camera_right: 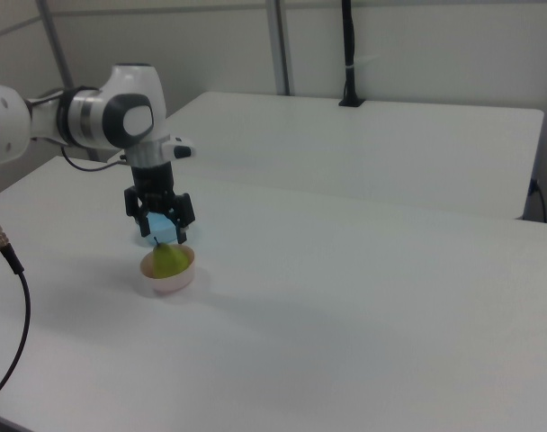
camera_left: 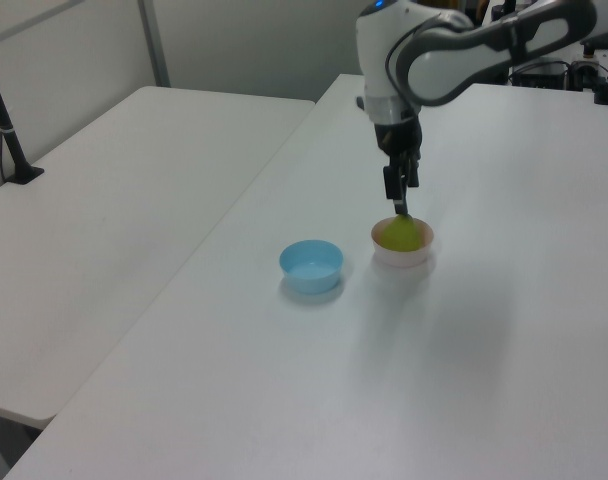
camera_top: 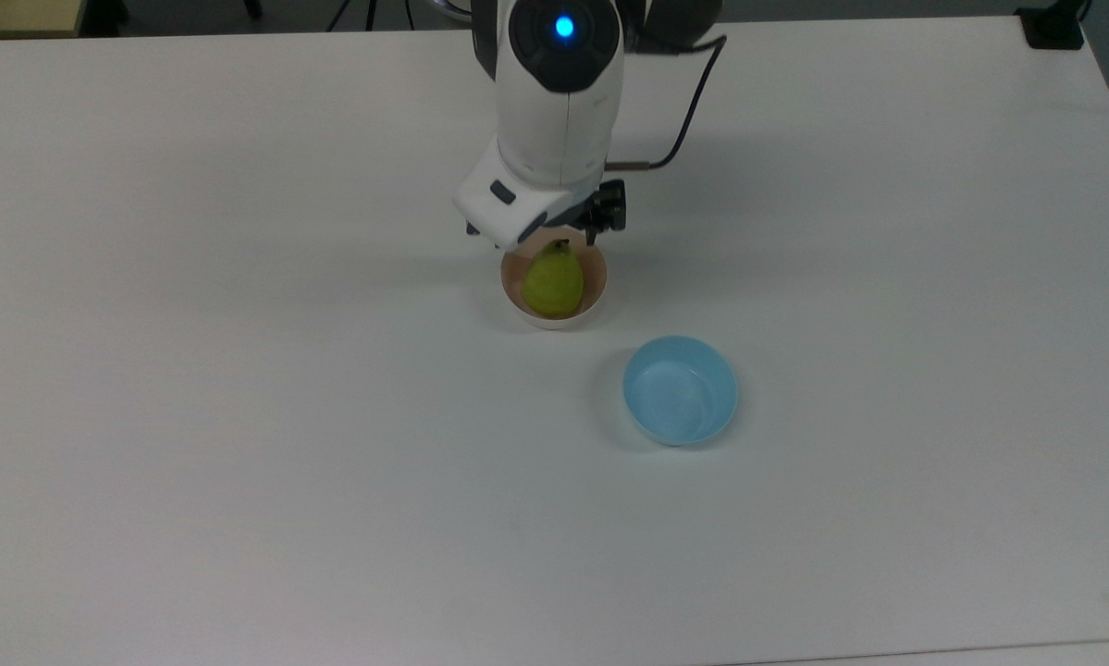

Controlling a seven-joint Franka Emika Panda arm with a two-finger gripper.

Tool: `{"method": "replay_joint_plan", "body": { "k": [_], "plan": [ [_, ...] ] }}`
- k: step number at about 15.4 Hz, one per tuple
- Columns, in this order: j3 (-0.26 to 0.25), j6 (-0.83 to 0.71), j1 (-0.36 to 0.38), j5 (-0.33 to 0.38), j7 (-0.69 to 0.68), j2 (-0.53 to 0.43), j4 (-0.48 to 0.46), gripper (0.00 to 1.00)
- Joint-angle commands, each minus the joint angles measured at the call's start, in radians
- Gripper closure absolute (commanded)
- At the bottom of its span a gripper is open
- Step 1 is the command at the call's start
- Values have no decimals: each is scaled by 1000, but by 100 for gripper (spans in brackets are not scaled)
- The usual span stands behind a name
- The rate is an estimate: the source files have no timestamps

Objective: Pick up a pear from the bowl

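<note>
A yellow-green pear (camera_top: 552, 282) with a dark stem tip lies in the small pale pink bowl (camera_top: 601, 285) near the middle of the white table. My gripper (camera_right: 166, 237) hangs straight down just above the pear's top, its fingers open and spread to either side of the stem. In the top view the white wrist covers most of the gripper and the bowl's far rim. In the left view the gripper (camera_left: 401, 205) ends right at the tip of the pear (camera_left: 402, 236). No contact with the pear can be made out.
A light blue empty bowl (camera_top: 680, 390) stands close by, toward the top view's lower right of the pink bowl. A black cable (camera_top: 693, 102) runs from the wrist. A second white table (camera_left: 114, 200) adjoins on the left view's left.
</note>
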Motion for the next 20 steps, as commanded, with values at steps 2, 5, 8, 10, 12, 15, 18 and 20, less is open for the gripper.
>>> {"method": "replay_joint_plan", "body": {
  "k": [2,5,8,10,12,15,18,20],
  "plan": [
    [-10,61,25,20,-27,55,-13,0],
    [-8,63,33,18,-27,77,-14,0],
    [-10,109,48,10,-27,104,-26,7],
    [-10,117,48,6,-28,103,-28,24],
    [-10,117,47,6,-28,98,-25,47],
    [-10,101,41,7,-27,62,-23,63],
    [-11,2,22,19,-62,-46,-14,63],
    [-12,-43,4,21,-76,-98,-14,62]
  ]
}}
